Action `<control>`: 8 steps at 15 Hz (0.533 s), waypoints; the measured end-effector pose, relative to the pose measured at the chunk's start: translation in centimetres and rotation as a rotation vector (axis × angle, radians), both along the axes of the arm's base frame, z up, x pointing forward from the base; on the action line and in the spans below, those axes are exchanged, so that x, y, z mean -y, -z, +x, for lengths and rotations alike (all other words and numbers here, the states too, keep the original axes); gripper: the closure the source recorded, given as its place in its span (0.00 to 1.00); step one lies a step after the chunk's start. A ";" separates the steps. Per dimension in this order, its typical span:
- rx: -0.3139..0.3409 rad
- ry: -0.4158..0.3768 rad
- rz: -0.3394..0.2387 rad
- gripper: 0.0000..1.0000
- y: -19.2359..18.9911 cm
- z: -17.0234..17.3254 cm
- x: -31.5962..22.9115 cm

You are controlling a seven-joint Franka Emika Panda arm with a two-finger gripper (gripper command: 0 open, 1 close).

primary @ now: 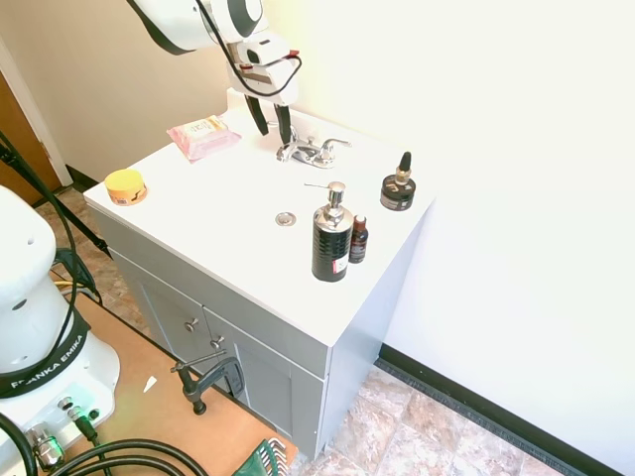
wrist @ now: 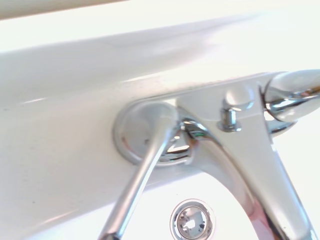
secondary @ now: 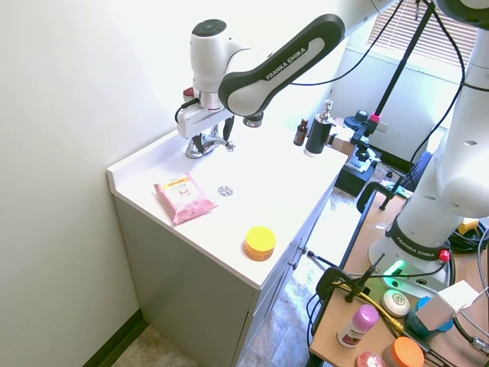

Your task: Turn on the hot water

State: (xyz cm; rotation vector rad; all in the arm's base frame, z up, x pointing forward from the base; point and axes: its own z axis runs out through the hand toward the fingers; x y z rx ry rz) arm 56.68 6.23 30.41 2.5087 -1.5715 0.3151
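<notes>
Just one faucet (primary: 310,151), two levers.

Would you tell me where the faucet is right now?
In the first exterior view, the faucet sits at the vanity's back edge, directly under the gripper, right of the pink wipes pack.
</notes>
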 end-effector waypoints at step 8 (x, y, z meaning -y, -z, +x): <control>0.057 -0.032 0.092 0.00 -0.7 0.6 0.2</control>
